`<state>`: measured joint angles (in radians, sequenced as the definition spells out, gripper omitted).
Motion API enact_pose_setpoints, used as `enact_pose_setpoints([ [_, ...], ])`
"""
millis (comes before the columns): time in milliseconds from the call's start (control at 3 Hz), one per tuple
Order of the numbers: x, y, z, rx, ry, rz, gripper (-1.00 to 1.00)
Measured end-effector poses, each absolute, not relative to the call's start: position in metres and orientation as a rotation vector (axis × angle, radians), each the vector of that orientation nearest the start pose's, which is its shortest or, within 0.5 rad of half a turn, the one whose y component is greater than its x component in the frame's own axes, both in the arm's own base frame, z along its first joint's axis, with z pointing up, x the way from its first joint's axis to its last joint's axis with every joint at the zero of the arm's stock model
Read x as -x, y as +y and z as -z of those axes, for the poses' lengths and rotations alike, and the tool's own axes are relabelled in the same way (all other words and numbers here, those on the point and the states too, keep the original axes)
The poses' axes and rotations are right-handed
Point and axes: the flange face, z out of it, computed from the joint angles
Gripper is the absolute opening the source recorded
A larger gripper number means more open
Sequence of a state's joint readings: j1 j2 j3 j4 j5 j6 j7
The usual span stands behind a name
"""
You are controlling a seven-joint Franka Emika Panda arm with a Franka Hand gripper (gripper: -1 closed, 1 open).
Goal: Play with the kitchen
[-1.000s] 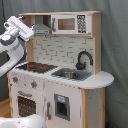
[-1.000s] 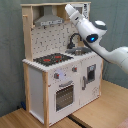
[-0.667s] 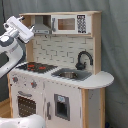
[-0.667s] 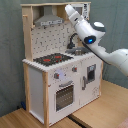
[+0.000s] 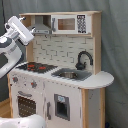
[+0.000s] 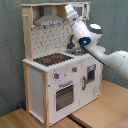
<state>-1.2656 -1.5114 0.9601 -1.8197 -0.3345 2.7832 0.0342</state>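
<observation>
A: White plastic, item one: gripper (image 5: 32, 31) on the Panda arm. Position?

B: High at the kitchen's (image 5: 75, 107) left end in the first exterior view, just beside the grey hood (image 5: 42, 24). Open or closed: open. Nothing visibly held.

A: Change since the last second?

B: Slight. The arm has turned the gripper a little; in the second exterior view the gripper (image 6: 69, 9) sits about where it was, by the top shelf.

A: Item two, the kitchen?

B: Unmoved, upright on a wooden surface. Microwave (image 5: 67, 23) to the right of the hood, door shut. Hob (image 5: 35, 66) below, black with red rings. Sink (image 5: 70, 75) and black faucet (image 5: 84, 57) further right. Oven door (image 5: 25, 105) low and near, shut.

A: Meaning for the task?

B: Probably an approach to the upper fittings, hood or microwave; no fixture worked yet.
</observation>
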Motion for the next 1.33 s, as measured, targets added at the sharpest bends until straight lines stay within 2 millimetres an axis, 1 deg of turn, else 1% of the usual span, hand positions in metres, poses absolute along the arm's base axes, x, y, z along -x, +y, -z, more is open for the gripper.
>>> enact_pose_setpoints([
  [333,-0.407,0.429,-0.69,-1.006,0.417,-1.201,1.0],
  [667,-0.419,0.427,-0.689,-1.059,0.329,-1.248,1.0],
  [1333,-0.449,0.426,-0.68,-1.118,0.184,-1.334,1.0],
])
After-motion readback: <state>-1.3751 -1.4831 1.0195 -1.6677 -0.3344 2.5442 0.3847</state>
